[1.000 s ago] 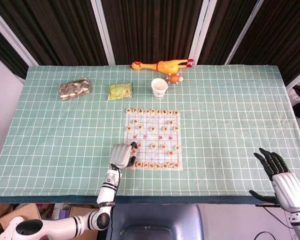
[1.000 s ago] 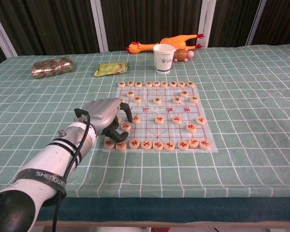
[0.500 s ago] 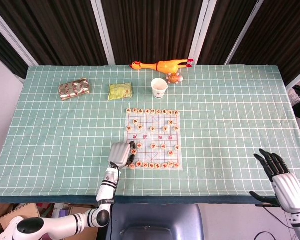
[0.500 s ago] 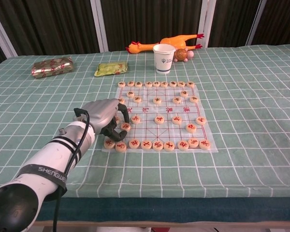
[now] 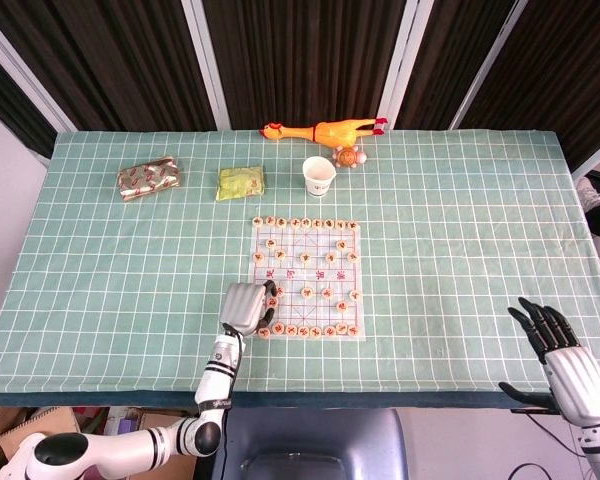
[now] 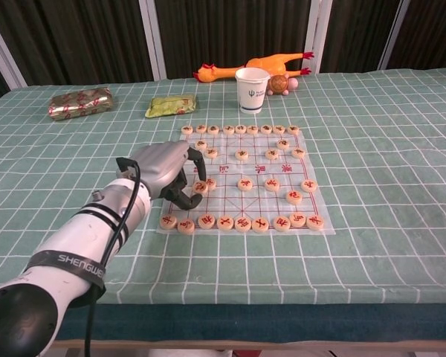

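A Chinese chess board sheet (image 5: 310, 271) (image 6: 257, 170) lies mid-table, with several round wooden pieces lined along its near and far edges and scattered between. My left hand (image 5: 246, 306) (image 6: 166, 171) hovers over the board's near left corner. It pinches one round chess piece (image 6: 199, 187) between thumb and a curled finger, just above the sheet. My right hand (image 5: 570, 365) hangs off the table's near right edge with its fingers spread and nothing in it. Only the head view shows that hand.
At the far side lie a yellow rubber chicken (image 5: 320, 130) (image 6: 253, 65), a white paper cup (image 5: 319, 175) (image 6: 252, 90) and a small orange toy (image 5: 352, 156). A green packet (image 5: 241, 183) (image 6: 171, 106) and a shiny brown packet (image 5: 149, 177) (image 6: 79, 103) lie far left.
My left hand has risen a little and shifted right and farther over the board, carrying a chess piece off the near-left area. The right hand has stayed put.
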Robot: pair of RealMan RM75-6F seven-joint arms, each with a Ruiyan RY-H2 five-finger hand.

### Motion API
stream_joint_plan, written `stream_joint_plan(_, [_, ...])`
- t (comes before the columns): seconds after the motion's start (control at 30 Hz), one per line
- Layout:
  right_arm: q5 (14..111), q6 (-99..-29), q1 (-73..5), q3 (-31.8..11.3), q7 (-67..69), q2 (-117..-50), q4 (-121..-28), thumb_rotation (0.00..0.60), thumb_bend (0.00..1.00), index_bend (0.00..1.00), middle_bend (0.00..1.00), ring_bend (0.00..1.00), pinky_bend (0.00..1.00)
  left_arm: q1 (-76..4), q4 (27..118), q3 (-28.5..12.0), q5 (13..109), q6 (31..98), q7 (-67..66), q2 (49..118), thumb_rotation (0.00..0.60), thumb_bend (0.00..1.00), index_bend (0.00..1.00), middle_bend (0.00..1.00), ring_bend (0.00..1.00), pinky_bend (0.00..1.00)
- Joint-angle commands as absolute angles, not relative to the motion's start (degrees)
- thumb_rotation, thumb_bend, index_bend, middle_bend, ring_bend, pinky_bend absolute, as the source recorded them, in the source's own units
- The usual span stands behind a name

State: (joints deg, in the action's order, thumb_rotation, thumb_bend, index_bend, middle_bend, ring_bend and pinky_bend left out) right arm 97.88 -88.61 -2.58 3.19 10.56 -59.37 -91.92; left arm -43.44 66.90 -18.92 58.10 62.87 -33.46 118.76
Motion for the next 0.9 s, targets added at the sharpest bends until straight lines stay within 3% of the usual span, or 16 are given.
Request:
stream_joint_plan(0.03, [97.82,-88.18,-2.79,3.18,10.3,-59.49,-91.9,0.6,0.15,0.0,0.0,0.0,0.0,-43.11,69.79,-18.84,58.37,64.57,-34.57,117.89,0.6,0.35,0.54,1.0,1.0,1.0])
stream_joint_plan(0.67, [96.7,-81.78,-5.76,3.74,10.14,-58.9,-92.63,0.6,0.15,0.0,0.0,0.0,0.0,-46.77,66.41,-19.3,56.26,66.41,-41.21,124.56,0.6,0.35,0.5,1.0,1.0,1.0])
stream_joint_plan(0.9, [96.82,-81.48,-6.03,4.01,11.15,-58.42,-92.7,0.6,0.15,0.0,0.0,0.0,0.0,-48.36,63.1,-21.71,54.79,65.38,-41.4,126.31,0.6,0.35,0.49,1.0,1.0,1.0])
